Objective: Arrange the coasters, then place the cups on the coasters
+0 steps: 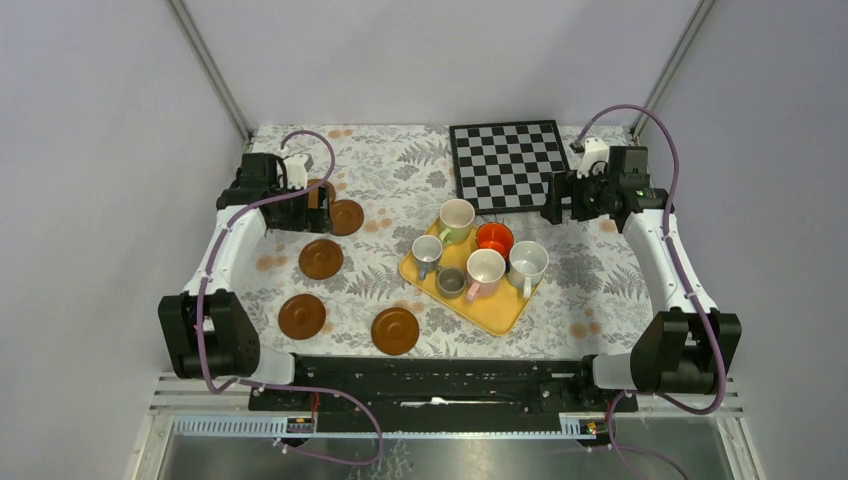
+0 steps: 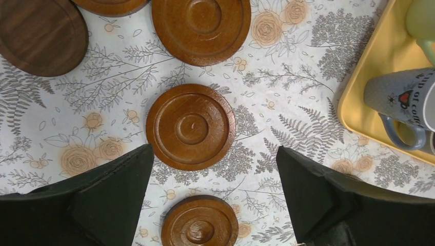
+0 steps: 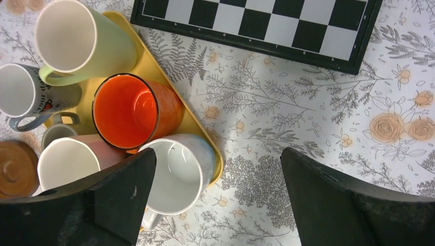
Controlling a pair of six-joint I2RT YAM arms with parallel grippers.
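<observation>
Left side of tabletop (image 1: 400, 165): wooden coasters (image 1: 321, 259) lie loose, upper to lower left of overhead frame. Left gripper (image 1: 310, 192) above the topmost ones, fingers (image 2: 113, 200) spread, empty. Coasters look stiff, light, low; pinch across the rim. Centre: cups (image 1: 485, 270) crowded on yellow tray (image 1: 497, 312), likely breakable ceramic; grip one wall. Right gripper (image 1: 553, 203) spread, empty, right of tray. Only wrist views show coaster rings, mug lettering.

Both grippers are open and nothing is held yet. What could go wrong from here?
1. The cups stand packed together on the yellow tray; a grasp on the orange-red cup could knock the white cup beside it.
2. Several coasters lie close together, so sliding one may push another.
</observation>
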